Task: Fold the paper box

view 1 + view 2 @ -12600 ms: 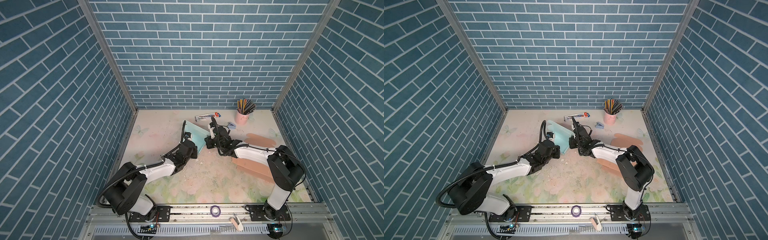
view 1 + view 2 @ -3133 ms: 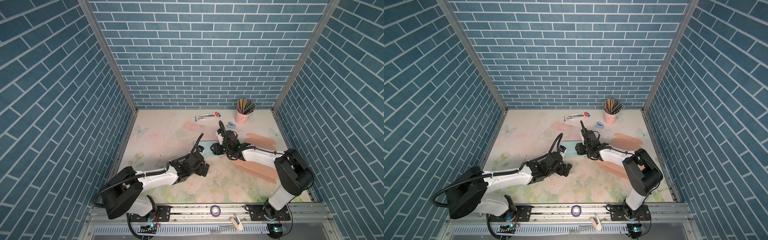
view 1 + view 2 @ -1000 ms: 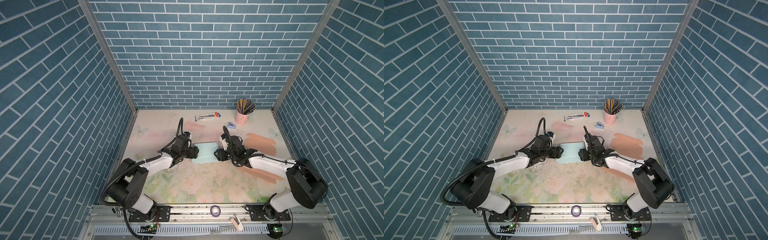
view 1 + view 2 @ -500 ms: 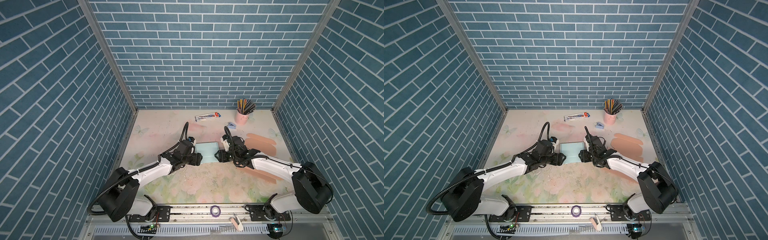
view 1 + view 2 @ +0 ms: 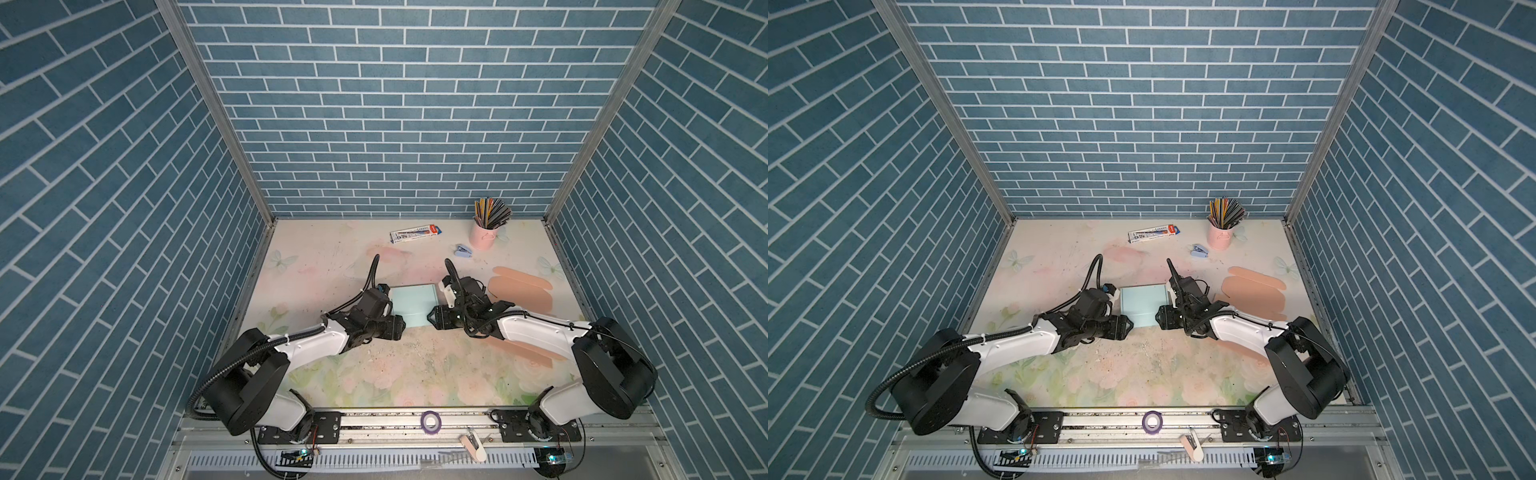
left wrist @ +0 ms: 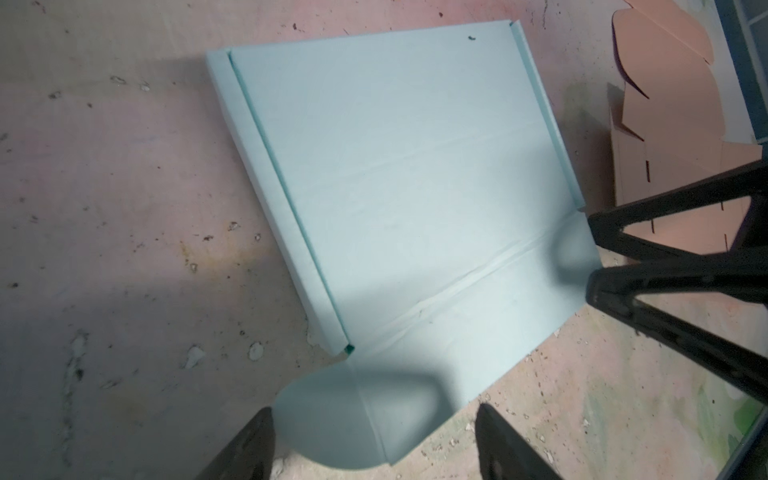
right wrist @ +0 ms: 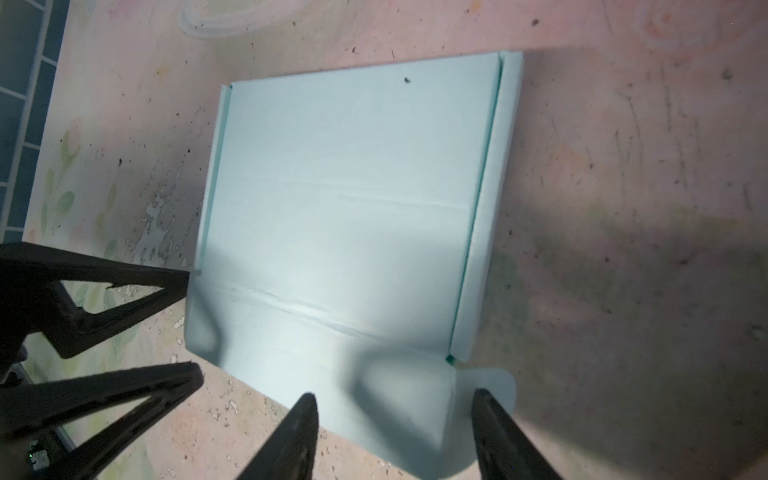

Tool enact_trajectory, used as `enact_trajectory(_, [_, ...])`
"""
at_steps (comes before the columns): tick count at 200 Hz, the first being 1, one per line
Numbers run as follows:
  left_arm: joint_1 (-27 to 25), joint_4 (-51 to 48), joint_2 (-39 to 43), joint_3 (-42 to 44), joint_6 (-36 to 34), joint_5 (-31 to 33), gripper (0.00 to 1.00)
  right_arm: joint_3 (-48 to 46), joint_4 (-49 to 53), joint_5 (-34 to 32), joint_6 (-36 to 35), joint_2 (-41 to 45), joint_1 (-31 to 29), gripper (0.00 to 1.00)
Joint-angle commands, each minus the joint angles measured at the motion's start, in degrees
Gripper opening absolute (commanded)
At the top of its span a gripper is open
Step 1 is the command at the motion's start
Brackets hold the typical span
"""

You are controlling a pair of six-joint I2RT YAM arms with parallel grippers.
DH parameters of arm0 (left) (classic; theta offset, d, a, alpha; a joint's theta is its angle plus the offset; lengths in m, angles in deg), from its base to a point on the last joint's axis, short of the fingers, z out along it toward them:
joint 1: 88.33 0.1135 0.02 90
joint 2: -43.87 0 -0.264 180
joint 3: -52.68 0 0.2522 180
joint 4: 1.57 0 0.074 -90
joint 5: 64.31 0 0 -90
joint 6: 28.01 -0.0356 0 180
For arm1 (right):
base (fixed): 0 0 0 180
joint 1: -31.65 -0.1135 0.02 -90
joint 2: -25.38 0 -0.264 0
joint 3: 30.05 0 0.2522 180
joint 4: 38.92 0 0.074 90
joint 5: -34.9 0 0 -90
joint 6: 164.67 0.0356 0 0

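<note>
The paper box (image 5: 415,302) (image 5: 1143,305) is pale teal and lies flat mid-table, lid side up, with narrow folded side walls. In the left wrist view the box (image 6: 399,174) has a rounded corner flap (image 6: 332,419) lying between the fingers of my open left gripper (image 6: 374,411). My left gripper (image 5: 398,327) (image 5: 1126,326) sits at the box's near left corner. My right gripper (image 5: 432,322) (image 5: 1159,318) sits at the near right corner. It is open too (image 7: 394,395), astride the other rounded flap (image 7: 415,399). Neither gripper clamps the paper.
Flat peach cardboard blanks (image 5: 519,286) lie right of the box, partly under the right arm. At the back stand a pink cup of pencils (image 5: 482,235), a small blue stapler (image 5: 462,250) and a long white carton (image 5: 415,235). A purple tape roll (image 5: 430,420) sits on the front rail.
My left gripper swung from the box's left side round to its near left corner and opened wide. The right gripper moved to the near right corner. The box still lies flat.
</note>
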Motion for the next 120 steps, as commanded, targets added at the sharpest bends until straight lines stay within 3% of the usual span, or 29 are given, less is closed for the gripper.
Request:
enact_trajectory(1, [-0.83, 2.96, -1.26, 0.83, 1.77, -0.87, 0.75, -1.26, -1.83, 1.73, 2.97, -1.21, -0.76, 0.60])
enact_trajectory(120, [-2.29, 4.39, -2.91, 0.26, 2.76, 0.27, 0.72, -1.04, -3.24, 1.39, 4.68, -1.78, -2.60, 0.60])
